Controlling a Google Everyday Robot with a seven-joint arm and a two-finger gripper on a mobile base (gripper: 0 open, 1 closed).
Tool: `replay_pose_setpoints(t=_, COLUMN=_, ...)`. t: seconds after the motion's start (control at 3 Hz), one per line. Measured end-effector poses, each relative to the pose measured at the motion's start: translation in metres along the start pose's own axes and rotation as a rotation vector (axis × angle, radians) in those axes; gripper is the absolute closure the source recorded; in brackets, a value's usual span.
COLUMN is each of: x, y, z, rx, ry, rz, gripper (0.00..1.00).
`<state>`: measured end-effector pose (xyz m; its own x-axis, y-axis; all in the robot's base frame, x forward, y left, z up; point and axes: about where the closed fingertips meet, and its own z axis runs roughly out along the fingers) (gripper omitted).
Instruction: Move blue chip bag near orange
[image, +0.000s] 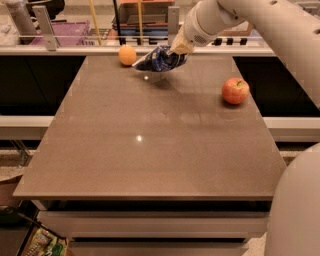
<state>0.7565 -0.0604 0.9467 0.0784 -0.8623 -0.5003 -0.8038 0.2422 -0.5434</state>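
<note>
The blue chip bag (157, 60), crumpled dark blue foil with a white edge, hangs just above the far part of the table, its left tip close to the orange (127, 55). The orange is small, round and plain, resting near the table's far edge left of centre. My gripper (176, 50) comes in from the upper right and is shut on the bag's right end. The bag casts a shadow on the table below it.
A red-and-yellow apple (235, 90) lies at the right side of the brown table (150, 150). A rail and shelving with bins (65, 32) run behind the far edge. My white arm (270, 30) crosses the upper right.
</note>
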Motion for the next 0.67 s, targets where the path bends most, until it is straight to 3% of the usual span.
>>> replay_pose_setpoints(t=0.33, x=0.0124, y=0.0112, z=0.0234, rx=-0.019, ry=-0.021, rz=0.028, gripper=1.0)
replay_pose_setpoints(t=0.67, x=0.0118, y=0.0123, z=0.0257, rx=-0.022, ry=-0.021, rz=0.028, gripper=0.85)
